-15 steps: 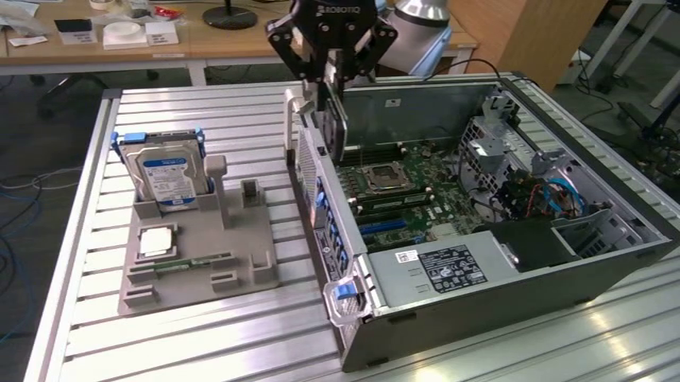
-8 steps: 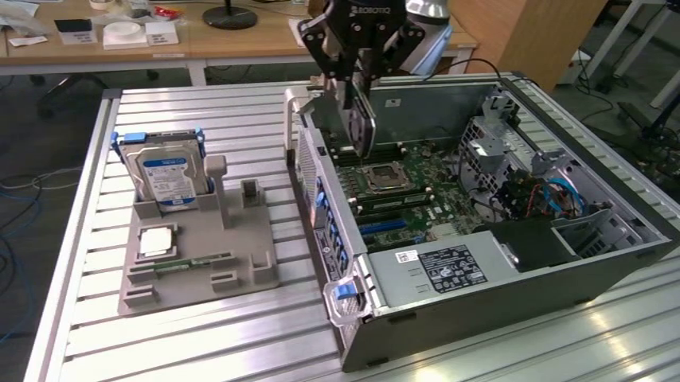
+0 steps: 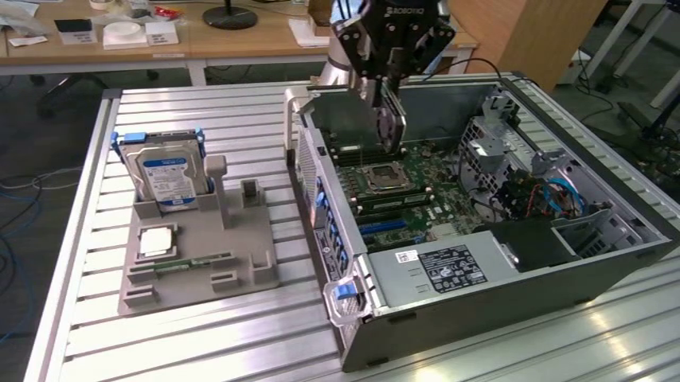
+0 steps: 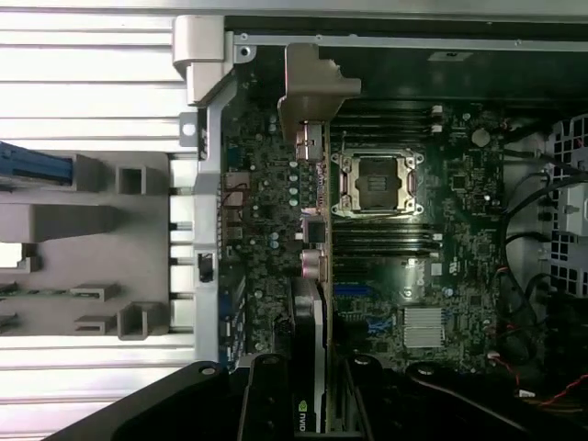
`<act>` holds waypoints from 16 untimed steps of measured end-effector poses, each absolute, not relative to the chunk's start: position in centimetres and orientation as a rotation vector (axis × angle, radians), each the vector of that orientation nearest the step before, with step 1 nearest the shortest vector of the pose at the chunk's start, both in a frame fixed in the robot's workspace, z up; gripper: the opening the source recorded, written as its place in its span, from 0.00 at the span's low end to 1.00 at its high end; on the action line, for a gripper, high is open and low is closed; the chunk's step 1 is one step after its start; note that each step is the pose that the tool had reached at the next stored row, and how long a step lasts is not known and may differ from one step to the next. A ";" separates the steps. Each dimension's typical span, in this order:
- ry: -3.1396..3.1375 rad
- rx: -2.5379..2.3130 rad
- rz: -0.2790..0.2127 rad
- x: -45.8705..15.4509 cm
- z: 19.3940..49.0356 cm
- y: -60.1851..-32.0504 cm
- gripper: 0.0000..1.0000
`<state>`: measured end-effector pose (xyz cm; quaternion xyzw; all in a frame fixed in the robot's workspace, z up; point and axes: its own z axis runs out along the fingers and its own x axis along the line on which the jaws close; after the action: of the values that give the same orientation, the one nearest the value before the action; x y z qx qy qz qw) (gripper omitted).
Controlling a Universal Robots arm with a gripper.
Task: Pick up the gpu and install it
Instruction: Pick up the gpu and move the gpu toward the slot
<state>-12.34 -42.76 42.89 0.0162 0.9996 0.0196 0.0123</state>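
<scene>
Gpu (image 3: 389,119) is hanging upright, on edge, clamped in the gripper (image 3: 384,79), inside the open case (image 3: 478,310) and over the board beside the CPU socket (image 3: 384,177). In the wrist view the gpu (image 4: 312,276) is showing edge-on. It is presenting a thin green board, a black cooler with a green logo, and a silver bracket at the end away from the gripper. Contact with the board: cannot tell.

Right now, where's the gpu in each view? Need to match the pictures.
Exterior view: the gpu hangs edge-on from the hand, inside the open case, over the motherboard.
Wrist view: the gpu runs edge-on out from the hand, silver bracket at its far end, alongside the CPU socket.
Shared landmark: the CPU socket, just beside the card in both.
</scene>
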 end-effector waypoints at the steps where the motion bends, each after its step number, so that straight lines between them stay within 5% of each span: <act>1: 3.116 0.050 0.061 -11.9 42.9 -42.8 0.26; 16: 3.116 0.050 0.061 -5.1 42.8 -42.7 0.26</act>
<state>-5.08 -42.74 42.83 0.0162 0.9996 0.0196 0.0123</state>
